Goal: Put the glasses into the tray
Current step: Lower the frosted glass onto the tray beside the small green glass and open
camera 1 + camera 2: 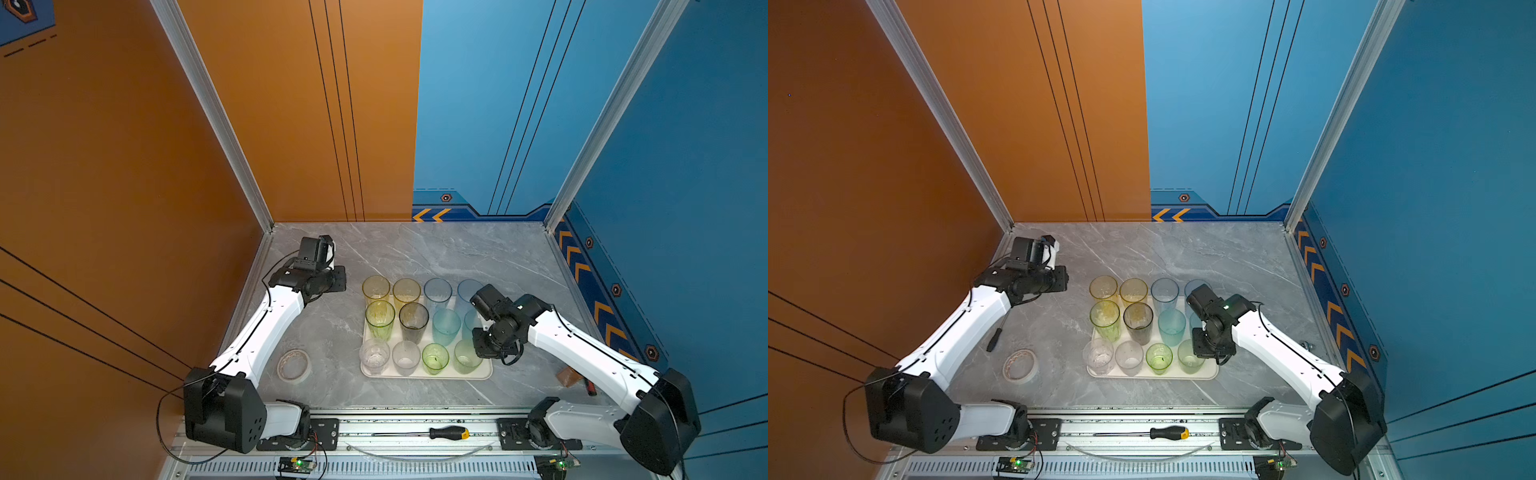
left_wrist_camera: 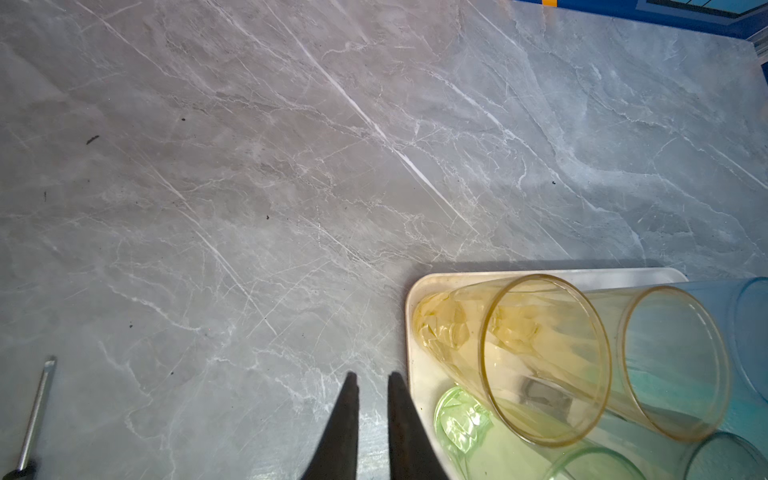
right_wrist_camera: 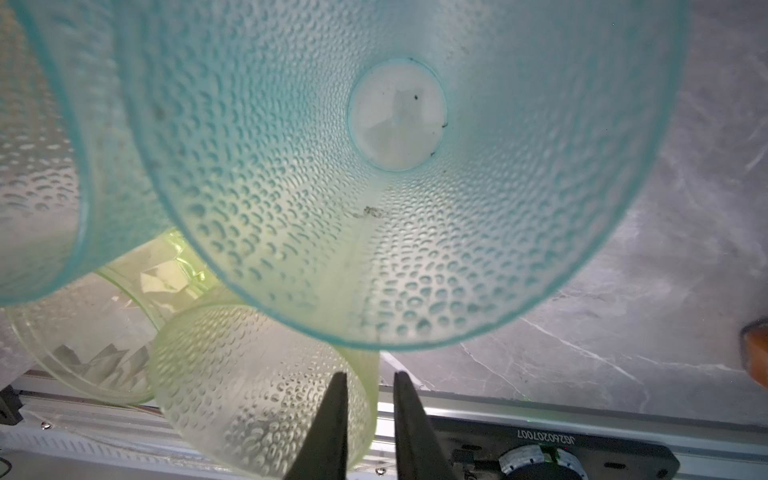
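Twelve glasses stand in tray, none seen outside; task looks done. Left gripper, right gripper: narrow gap, both empty

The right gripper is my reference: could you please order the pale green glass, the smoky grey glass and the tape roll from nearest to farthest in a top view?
1. pale green glass: front right corner of the tray.
2. smoky grey glass: middle row, left of centre.
3. tape roll: off the tray, far left.
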